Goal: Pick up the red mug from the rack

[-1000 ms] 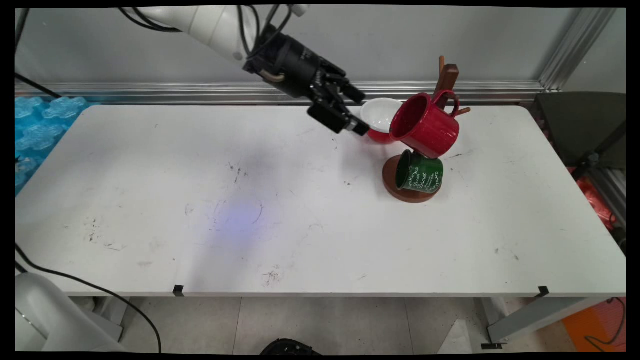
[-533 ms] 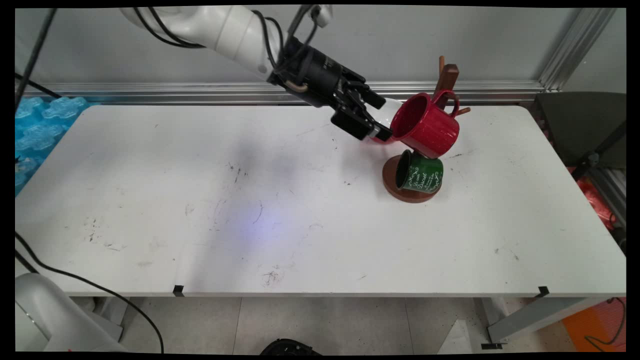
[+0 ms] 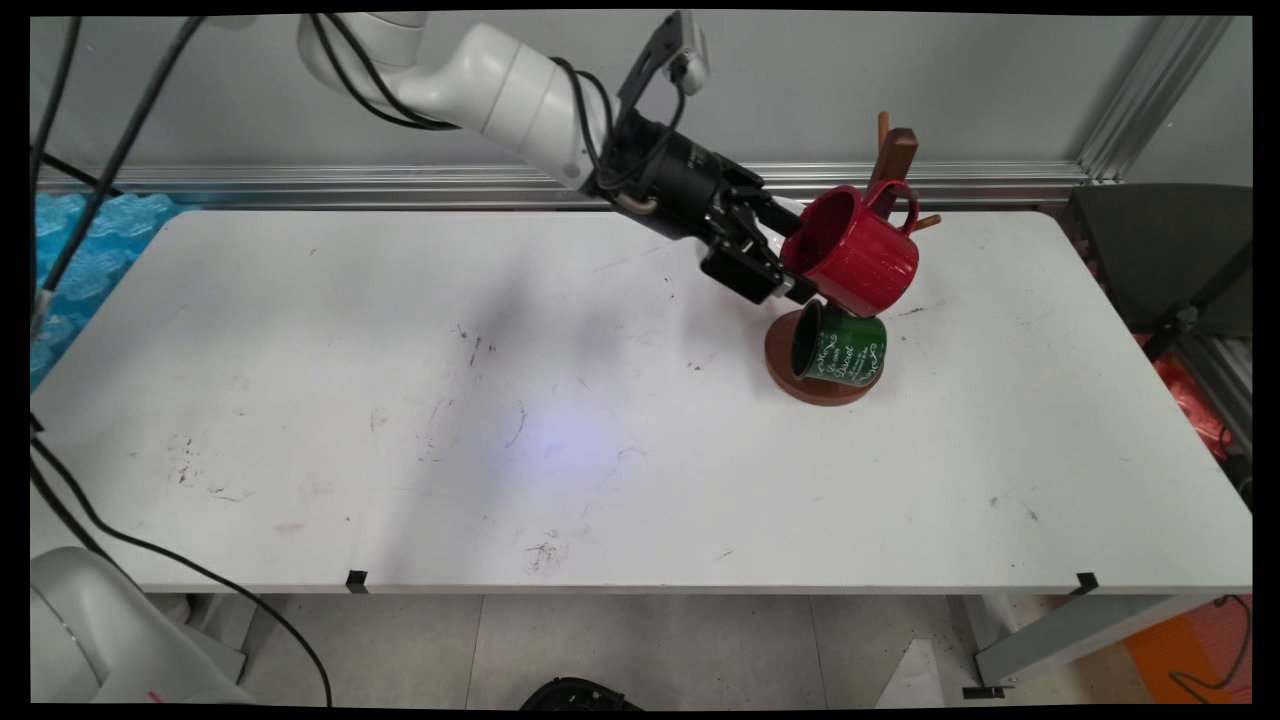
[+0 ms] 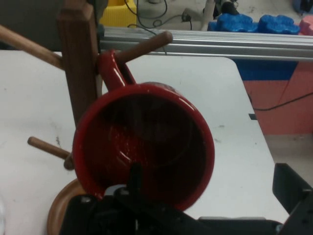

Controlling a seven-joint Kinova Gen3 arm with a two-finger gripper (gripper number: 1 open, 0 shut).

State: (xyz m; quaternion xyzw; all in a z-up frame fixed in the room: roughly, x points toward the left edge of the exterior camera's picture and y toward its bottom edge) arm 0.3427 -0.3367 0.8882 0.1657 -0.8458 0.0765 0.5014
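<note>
The gripper [image 3: 795,262], jaws spread, sits right at the mouth of the red mug [image 3: 852,250] hanging on the wooden mug tree [image 3: 893,160]; the mug is not yet gripped, and a green mug [image 3: 838,347] hangs just below it.

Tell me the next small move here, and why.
Probably ease the pincer slightly further so its open jaws straddle the red mug's rim, then close. The mug hangs by its handle on the rack's peg, and the pincer is right at its mouth, not yet gripping.

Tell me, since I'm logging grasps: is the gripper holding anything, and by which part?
It is holding nothing. The gripper is at the rim of the red mug, which hangs by its handle on the wooden rack; no grip shows.
</note>
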